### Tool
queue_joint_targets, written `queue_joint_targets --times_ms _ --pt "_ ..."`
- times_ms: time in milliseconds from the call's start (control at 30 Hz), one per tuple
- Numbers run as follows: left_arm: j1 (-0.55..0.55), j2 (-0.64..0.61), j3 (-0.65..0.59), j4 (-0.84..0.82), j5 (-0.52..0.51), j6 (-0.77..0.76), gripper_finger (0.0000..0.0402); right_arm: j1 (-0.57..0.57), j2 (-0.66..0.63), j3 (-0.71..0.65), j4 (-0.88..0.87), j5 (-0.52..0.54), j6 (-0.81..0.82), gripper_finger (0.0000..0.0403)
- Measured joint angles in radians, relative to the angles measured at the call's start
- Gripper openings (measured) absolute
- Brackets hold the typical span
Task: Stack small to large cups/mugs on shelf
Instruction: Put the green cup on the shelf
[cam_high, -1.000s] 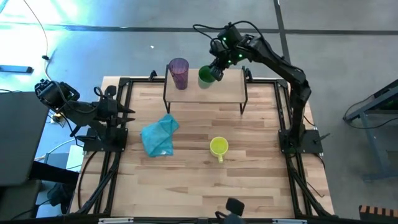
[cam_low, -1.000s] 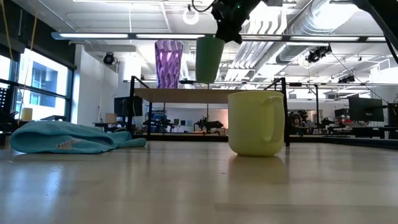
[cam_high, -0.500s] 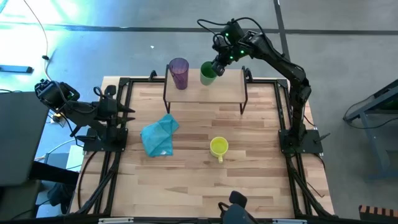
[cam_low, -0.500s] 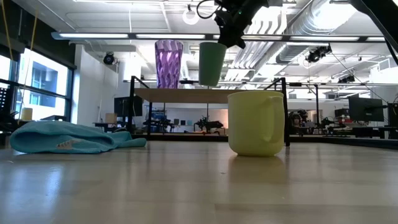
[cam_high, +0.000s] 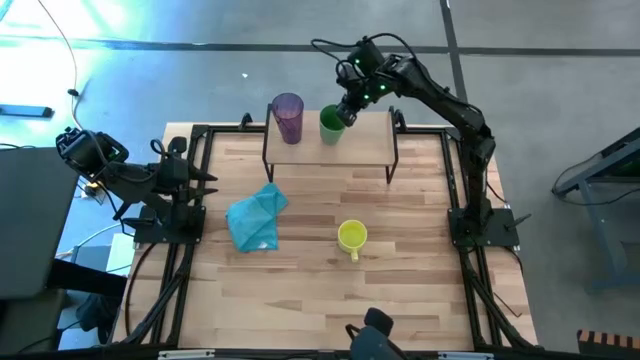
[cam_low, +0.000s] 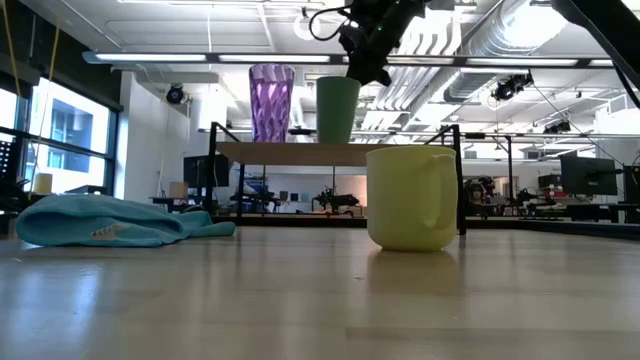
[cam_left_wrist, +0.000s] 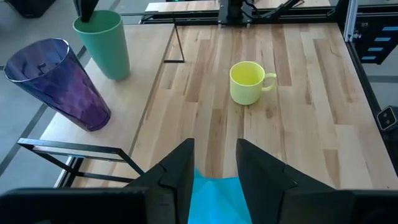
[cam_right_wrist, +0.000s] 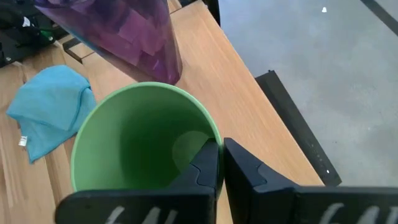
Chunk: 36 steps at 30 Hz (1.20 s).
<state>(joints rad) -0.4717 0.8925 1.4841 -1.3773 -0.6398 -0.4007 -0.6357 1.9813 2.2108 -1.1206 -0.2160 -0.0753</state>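
Cups share the shelf (cam_high: 360, 140): purple tumbler (cam_high: 288, 117) left, green cup (cam_high: 331, 124) just right of it, its rim pinched by the right gripper (cam_high: 347, 109). A sideways pull on release could tip it against the tumbler. Only the low view suggests its base is seated. Left gripper (cam_left_wrist: 212, 163) waits open far left; yellow-green mug (cam_high: 351, 237) sits mid-table.

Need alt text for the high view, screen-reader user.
Seen from above, the right pincer grips the rim of a short green plastic cup standing on a low light wooden shelf beside a tall translucent purple tumbler. A yellow-green handled mug and crumpled light blue cloth lie on the table; the left arm waits at its left edge.
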Motion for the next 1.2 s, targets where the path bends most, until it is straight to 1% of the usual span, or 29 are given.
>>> queue_joint_targets --times_ms 300,700,933,1067,1200 --pt "0.000 0.000 0.000 0.000 0.003 0.000 0.0108 0.000 0.004 0.000 -0.002 0.031 0.016 0.0000" --pt "0.000 0.000 0.000 -0.001 0.004 -0.001 0.0108 -0.001 0.033 0.002 -0.011 0.025 0.034 0.0000" --pt "0.000 0.000 0.000 -0.008 0.023 -0.011 0.0108 0.000 0.041 0.002 -0.004 0.024 0.044 0.0000" --pt "0.000 0.000 0.000 -0.016 0.023 -0.019 0.0108 -0.003 0.042 0.033 -0.015 0.037 0.045 0.0000" --pt "0.000 0.000 0.000 -0.017 0.023 -0.020 0.0108 -0.003 0.042 0.094 -0.034 0.046 0.045 0.0000"
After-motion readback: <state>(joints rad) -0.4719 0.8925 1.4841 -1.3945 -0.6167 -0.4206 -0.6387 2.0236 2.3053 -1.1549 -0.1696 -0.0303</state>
